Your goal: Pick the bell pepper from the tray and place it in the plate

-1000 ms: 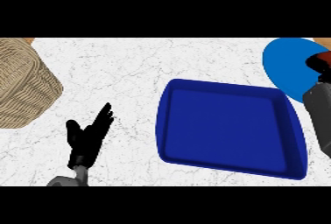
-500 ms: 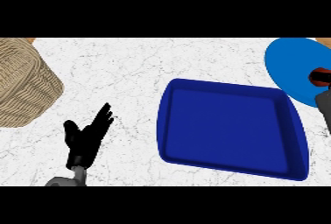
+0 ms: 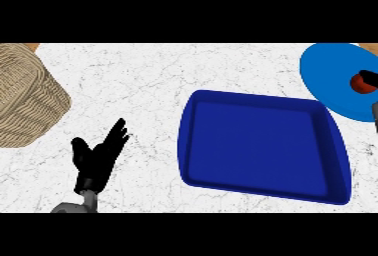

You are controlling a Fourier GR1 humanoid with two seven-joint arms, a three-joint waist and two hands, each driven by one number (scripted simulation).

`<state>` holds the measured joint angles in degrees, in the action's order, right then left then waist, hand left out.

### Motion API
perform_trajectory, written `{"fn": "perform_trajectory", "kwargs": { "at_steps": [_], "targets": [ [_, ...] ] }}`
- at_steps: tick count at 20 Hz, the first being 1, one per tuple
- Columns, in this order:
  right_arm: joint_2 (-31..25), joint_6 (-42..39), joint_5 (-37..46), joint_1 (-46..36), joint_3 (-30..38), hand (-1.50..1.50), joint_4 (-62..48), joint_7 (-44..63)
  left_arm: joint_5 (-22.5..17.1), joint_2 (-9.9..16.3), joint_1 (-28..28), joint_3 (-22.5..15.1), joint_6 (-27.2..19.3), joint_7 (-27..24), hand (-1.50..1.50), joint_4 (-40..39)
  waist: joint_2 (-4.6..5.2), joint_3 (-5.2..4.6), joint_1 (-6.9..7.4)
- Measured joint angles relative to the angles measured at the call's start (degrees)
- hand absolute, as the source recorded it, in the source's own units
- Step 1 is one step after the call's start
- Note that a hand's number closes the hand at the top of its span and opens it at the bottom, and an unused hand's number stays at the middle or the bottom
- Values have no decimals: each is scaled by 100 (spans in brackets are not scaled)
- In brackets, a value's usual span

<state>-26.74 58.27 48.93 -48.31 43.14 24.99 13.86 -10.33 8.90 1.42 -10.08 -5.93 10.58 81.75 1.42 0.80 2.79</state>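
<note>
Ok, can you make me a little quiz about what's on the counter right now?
1. True or false: the blue tray has a bell pepper lying in it.
2. Which thing sits at the view's left edge? A) a wicker basket B) a kettle C) a mug
3. Fill in: the reddish bell pepper shows over the blue ____.

Key
1. False; the tray holds nothing.
2. A; the wicker basket is at the left, above the left hand, which rests open with fingers up.
3. Plate; it sits at the right edge, beyond the tray's far right corner.
</note>
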Motion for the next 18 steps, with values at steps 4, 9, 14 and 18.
{"fn": "perform_trajectory", "kwargs": {
  "at_steps": [4,9,14,18],
  "targets": [
    [151,-9,-876,253,371,-150,433,-966,-32,50,-16,78,6,45,0,17,-16,-11,-36],
    [322,-745,-2138,638,840,-150,875,-2196,-31,86,-118,141,15,15,0,34,-69,-29,-125],
    [539,-1701,-3004,1048,1012,-150,1009,-3174,-24,81,-248,173,31,8,0,95,-115,-49,-196],
    [829,-2159,-3328,1420,783,-150,1286,-3409,54,19,-337,160,-22,56,0,192,-143,-63,-247]
  ]
}}
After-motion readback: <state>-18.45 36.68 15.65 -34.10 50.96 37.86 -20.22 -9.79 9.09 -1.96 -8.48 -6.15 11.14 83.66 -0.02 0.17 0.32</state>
